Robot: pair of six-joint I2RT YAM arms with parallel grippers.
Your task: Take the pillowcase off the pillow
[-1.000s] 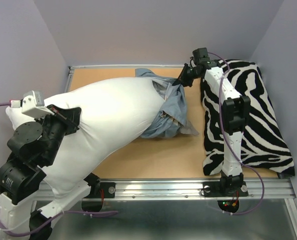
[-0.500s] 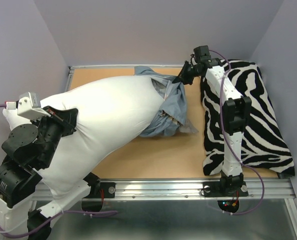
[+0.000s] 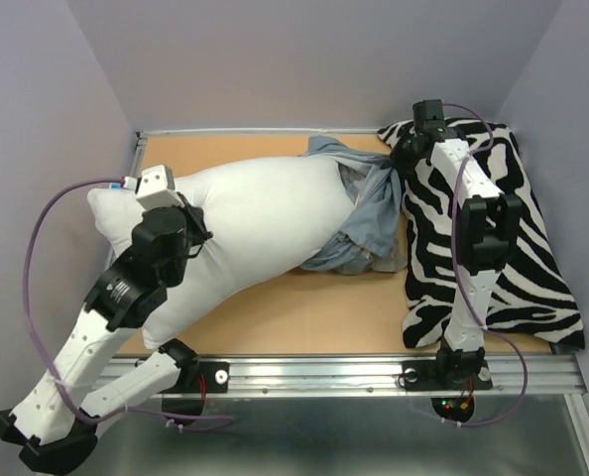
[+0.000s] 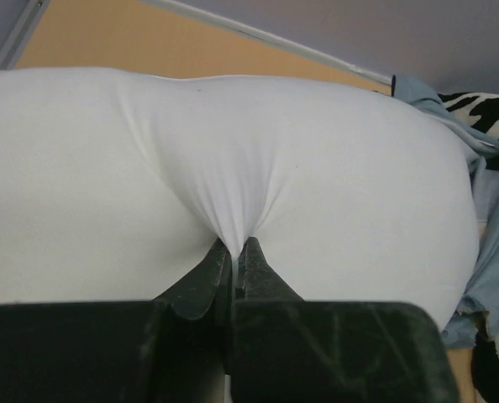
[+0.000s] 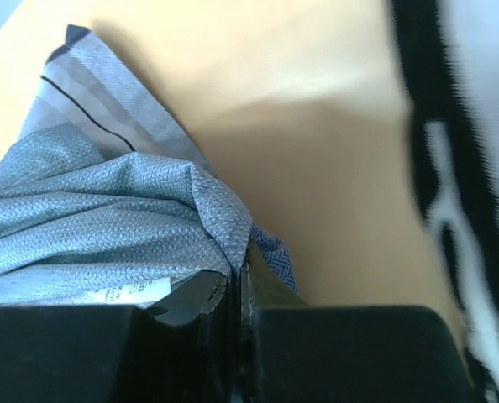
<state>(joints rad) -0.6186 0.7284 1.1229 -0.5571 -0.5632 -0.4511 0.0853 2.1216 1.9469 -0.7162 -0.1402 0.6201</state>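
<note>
Left wrist: I'm pinching a soft pillow (image 4: 333, 168) fold, left pincer (image 4: 233, 245) fully closed on it; right pincer (image 5: 239, 267) is clamping limp pillowcase (image 5: 107, 210) cloth, bunching at the pillow's 3 o'clock end on the desk (image 3: 304, 307). Light, floppy; I'm favouring hem grips.

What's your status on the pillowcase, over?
Left tool shut on pillow. Right tool shut on pillowcase, bunched over pillow's right end. Zebra cushion right beside pillowcase.
</note>
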